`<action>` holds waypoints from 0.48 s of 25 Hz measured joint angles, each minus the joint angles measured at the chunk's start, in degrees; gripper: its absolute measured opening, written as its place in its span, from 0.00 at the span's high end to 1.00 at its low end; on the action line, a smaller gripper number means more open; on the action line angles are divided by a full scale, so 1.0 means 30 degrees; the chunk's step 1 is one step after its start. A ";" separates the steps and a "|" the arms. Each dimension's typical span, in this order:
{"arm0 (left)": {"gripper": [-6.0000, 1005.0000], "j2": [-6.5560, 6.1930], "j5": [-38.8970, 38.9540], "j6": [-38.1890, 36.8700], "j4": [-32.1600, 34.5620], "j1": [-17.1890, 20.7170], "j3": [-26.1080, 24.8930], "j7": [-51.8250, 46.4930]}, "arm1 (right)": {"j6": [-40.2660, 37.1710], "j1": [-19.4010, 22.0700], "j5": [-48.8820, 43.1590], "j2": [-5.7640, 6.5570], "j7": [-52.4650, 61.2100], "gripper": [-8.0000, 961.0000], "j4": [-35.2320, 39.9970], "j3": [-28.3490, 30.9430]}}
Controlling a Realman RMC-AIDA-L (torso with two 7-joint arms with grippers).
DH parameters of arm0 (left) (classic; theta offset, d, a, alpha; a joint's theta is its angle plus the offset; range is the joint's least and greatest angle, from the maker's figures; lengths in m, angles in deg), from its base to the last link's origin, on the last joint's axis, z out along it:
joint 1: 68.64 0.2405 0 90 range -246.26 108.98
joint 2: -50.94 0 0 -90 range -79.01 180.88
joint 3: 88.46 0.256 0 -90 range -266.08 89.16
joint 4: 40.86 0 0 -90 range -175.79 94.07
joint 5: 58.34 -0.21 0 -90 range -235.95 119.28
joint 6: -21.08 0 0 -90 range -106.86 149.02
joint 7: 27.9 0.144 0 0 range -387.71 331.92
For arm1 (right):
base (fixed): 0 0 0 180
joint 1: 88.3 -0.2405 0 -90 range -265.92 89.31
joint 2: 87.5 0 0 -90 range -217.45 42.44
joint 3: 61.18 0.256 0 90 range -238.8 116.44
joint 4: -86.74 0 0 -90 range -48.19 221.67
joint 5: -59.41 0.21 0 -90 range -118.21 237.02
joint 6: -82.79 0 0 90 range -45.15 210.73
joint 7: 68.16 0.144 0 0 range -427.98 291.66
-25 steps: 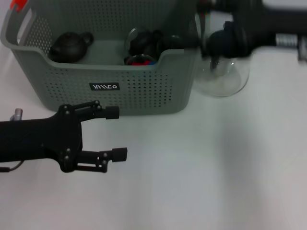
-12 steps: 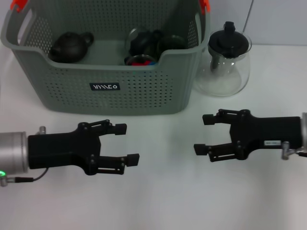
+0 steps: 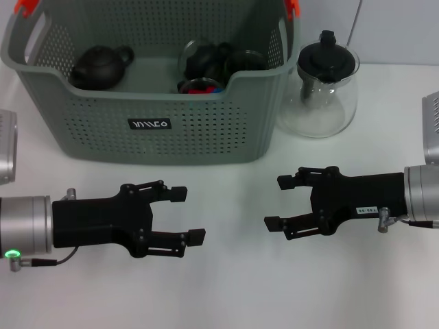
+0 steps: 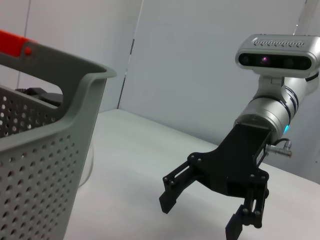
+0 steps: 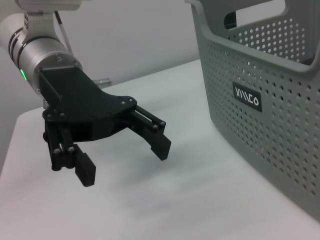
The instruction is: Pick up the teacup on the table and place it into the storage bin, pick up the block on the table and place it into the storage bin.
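Now both pincers hang low over the white surface [image 3: 226, 288] in front of the storage bin [image 3: 206, 130], facing each other, well apart. The left pincer [image 3: 188, 215] is spread and holds nothing; the right pincer [image 3: 280, 203] is spread and empty too. Probably they rest here because nothing is left to pick: no teacup or block lies on the surface. Inside the bin are dark things, incl. a small teapot [image 3: 99, 65] and sth red-blue, maybe the block. A glass pot [image 3: 321, 89] stands just beside the bin. The bin's black label [image 3: 149, 124] has white letters, approx. "INKO"; I cannot read them well.
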 joint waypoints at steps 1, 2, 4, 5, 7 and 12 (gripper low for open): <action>0.10 0.0006 -0.0016 0.0002 -0.0002 0.0012 -0.0001 0.0002 | -0.0008 0.0000 -0.0003 0.0000 -0.0001 0.02 -0.0003 0.0016; 0.10 0.0014 -0.0024 0.0002 -0.0004 0.0020 -0.0001 0.0009 | -0.0033 -0.0002 -0.0006 0.0001 -0.0001 0.02 -0.0007 0.0045; 0.10 0.0019 -0.0032 -0.0010 -0.0010 0.0037 -0.0006 0.0029 | -0.0048 -0.0005 -0.0010 0.0004 -0.0001 0.02 -0.0011 0.0102; 0.10 0.0021 -0.0034 -0.0014 -0.0018 0.0038 -0.0006 0.0036 | -0.0048 -0.0003 -0.0013 0.0007 0.0003 0.02 -0.0007 0.0108; 0.10 0.0025 -0.0040 -0.0040 -0.0038 0.0035 -0.0007 0.0042 | -0.0045 0.0006 -0.0016 0.0038 0.0037 0.02 0.0036 0.0113; 0.10 0.0027 -0.0074 -0.0058 -0.0054 -0.0003 -0.0008 0.0048 | 0.0058 -0.0013 -0.0008 0.0130 0.0107 0.02 -0.0019 0.0132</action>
